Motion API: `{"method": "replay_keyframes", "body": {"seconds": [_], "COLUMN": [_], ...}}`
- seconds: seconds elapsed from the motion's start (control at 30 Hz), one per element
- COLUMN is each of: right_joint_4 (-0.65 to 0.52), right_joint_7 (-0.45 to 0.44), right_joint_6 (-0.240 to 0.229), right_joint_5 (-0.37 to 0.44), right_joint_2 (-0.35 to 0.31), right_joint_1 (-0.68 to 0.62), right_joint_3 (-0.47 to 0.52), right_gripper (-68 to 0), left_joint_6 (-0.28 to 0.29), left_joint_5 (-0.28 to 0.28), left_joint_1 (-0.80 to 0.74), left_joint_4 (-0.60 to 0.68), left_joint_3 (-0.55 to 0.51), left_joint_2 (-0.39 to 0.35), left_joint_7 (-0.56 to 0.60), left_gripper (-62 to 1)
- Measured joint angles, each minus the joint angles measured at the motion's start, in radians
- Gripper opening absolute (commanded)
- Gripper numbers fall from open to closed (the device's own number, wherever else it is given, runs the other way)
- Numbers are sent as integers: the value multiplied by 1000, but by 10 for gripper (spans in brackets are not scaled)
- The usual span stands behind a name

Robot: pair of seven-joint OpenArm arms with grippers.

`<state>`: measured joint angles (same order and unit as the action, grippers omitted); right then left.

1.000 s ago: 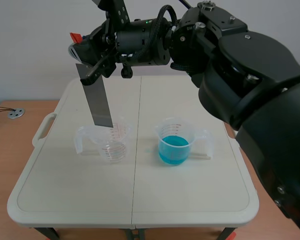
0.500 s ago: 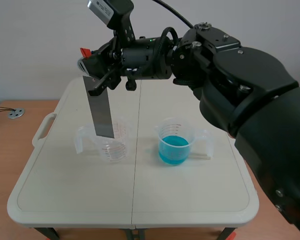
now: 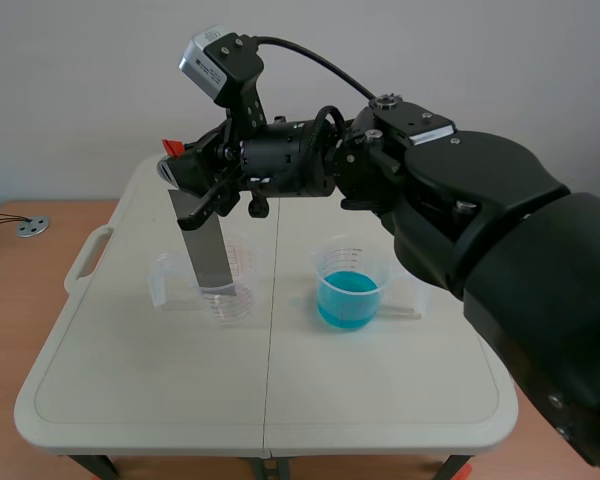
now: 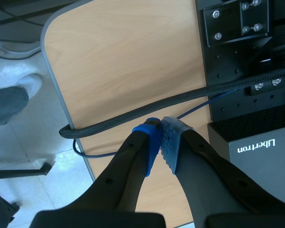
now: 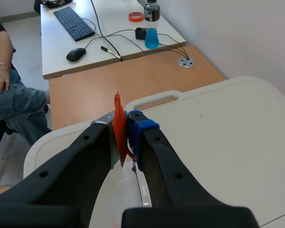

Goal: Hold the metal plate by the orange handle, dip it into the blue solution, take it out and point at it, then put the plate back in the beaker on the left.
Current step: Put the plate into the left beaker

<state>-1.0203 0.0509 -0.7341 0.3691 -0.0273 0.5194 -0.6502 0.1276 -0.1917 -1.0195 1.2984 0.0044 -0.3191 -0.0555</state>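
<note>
Metal plate (image 3: 208,250) hangs nearly upright from the right hand (image 3: 187,178), whose fingers are clamped on its orange handle (image 5: 118,124); its lower end appears to dip inside the clear beaker (image 3: 235,302) on the left, apart from the blue solution (image 3: 348,297); this looks like the put-back step; next, lower it to the bottom and release gently, lest the beaker tip; the left hand (image 4: 160,126) is closed on nothing

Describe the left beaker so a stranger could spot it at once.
On the white table, two clear plastic beakers stand side by side near the middle. Yours is the left beaker, with the grey metal plate hanging into it; its neighbour, the right beaker, holds blue solution.
</note>
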Motion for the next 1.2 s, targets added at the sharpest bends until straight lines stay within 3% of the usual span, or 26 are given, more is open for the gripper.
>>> {"method": "replay_keyframes", "body": {"seconds": [0.37,0.77,1.07,1.2], "right_joint_4": [6,6,6,6], "right_joint_7": [-53,-73,-69,-68], "right_joint_6": [0,0,16,63], "right_joint_5": [-102,-117,-154,-153], "right_joint_2": [0,-10,-34,-36], "right_joint_1": [-82,-86,-42,-35], "right_joint_3": [-2,-2,-2,10], "right_gripper": [-660,-656,-337,-284], "left_joint_6": [-3,-3,-8,-8], "left_joint_5": [0,0,0,0], "left_joint_1": [0,14,58,60], "left_joint_4": [0,0,1,1], "left_joint_3": [0,0,0,0], "left_joint_2": [-4,-35,-59,-72], "left_joint_7": [0,5,7,7], "left_gripper": [-582,-582,-582,-577]}}
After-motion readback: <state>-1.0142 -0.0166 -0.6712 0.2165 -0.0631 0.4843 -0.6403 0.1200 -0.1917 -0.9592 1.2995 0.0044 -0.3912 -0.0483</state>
